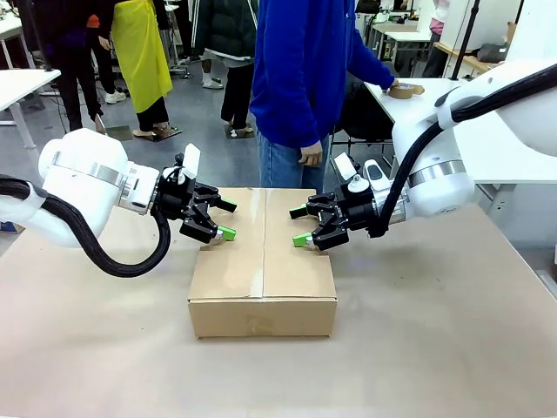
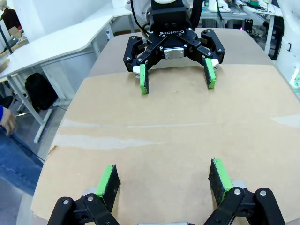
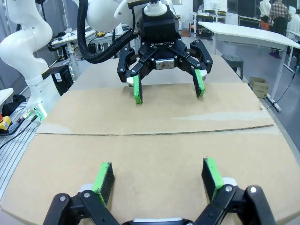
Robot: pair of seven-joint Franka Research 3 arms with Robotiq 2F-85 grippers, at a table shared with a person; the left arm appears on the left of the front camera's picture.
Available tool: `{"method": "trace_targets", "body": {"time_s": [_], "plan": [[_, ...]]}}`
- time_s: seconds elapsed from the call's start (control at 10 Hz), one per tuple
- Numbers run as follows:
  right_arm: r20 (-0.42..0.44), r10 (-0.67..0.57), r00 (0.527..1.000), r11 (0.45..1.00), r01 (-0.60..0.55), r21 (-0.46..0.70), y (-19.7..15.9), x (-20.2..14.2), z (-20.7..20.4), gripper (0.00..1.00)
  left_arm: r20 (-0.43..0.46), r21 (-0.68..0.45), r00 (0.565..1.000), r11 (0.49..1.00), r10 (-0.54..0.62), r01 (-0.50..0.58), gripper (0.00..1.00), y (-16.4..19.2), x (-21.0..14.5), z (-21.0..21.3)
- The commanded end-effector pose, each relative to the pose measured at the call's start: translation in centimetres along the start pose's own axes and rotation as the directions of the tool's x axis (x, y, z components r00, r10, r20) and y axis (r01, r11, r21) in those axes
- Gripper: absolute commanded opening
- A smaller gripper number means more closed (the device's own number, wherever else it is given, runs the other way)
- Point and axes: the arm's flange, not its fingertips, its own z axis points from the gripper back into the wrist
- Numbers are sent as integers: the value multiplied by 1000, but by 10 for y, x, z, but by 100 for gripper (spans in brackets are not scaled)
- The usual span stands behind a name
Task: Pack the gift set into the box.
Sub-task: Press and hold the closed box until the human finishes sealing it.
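Observation:
The box (image 1: 261, 261) stands in the middle of the table with its top flaps folded shut and pale patches along the seam. My left gripper (image 1: 228, 219) hovers open over the box's left edge, with nothing between its fingers. Opposite it, my right gripper (image 1: 299, 225) is open and empty over the right half of the lid. In the left wrist view my left gripper (image 2: 163, 176) faces the right gripper (image 2: 177, 84) across the box top (image 2: 164, 131). The right wrist view mirrors this: right gripper (image 3: 157, 176), left gripper (image 3: 168, 91), box (image 3: 154, 140). The gift set is out of view.
A person in a blue jacket and jeans (image 1: 296, 78) stands at the table's far edge just behind the box, one hand (image 1: 311, 157) hanging down. The tan table (image 1: 435, 348) has bare room around the box. A white side table holds a tape roll (image 1: 405, 89).

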Motion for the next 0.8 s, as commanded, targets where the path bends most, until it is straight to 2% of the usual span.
{"method": "trace_targets", "body": {"time_s": [0.0, 0.7], "plan": [[0, 10, 1000, 1000, -10, -1, 0, -3, -1, 100, 9, 11, 1000, 1000, -5, 5, 100, -3, -3, -1], [0, 10, 1000, 1000, -10, -1, 0, -3, -1, 100, 9, 11, 1000, 1000, -5, 5, 100, -3, -3, -1]]}}
